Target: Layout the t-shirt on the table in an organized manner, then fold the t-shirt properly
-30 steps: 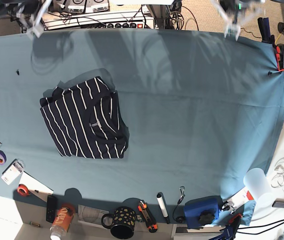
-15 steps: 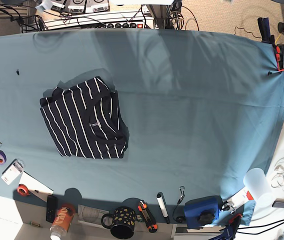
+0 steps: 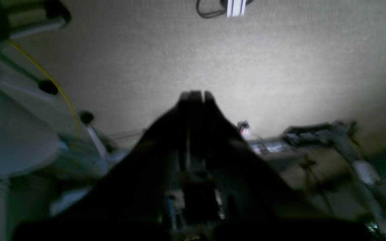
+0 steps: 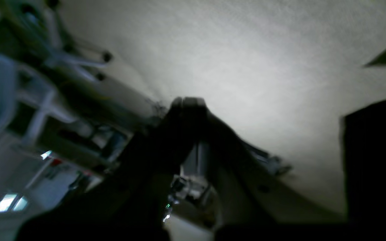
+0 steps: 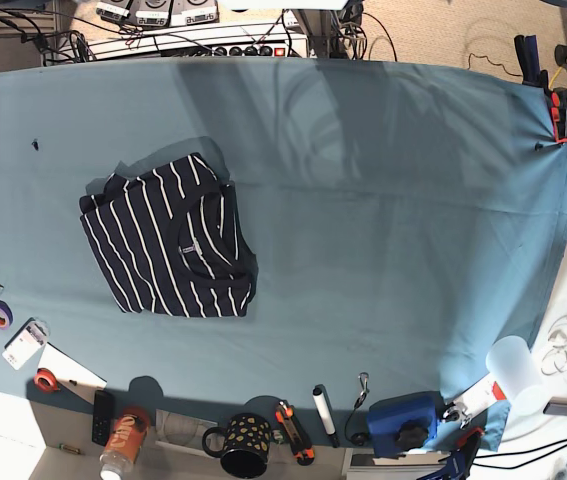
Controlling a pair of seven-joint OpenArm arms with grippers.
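The dark navy short-sleeved t-shirt with thin white stripes [image 5: 170, 236] lies folded into a compact, roughly square bundle on the left part of the wide teal-blue cloth surface [image 5: 393, 220], its collar facing up. Both arms are out of the base view. The left gripper [image 3: 195, 95] points at pale carpeted floor, jaws pressed together on nothing. The right gripper [image 4: 188, 100] likewise has its jaws closed and empty. A black mug with gold dots [image 5: 240, 444] stands at the near edge.
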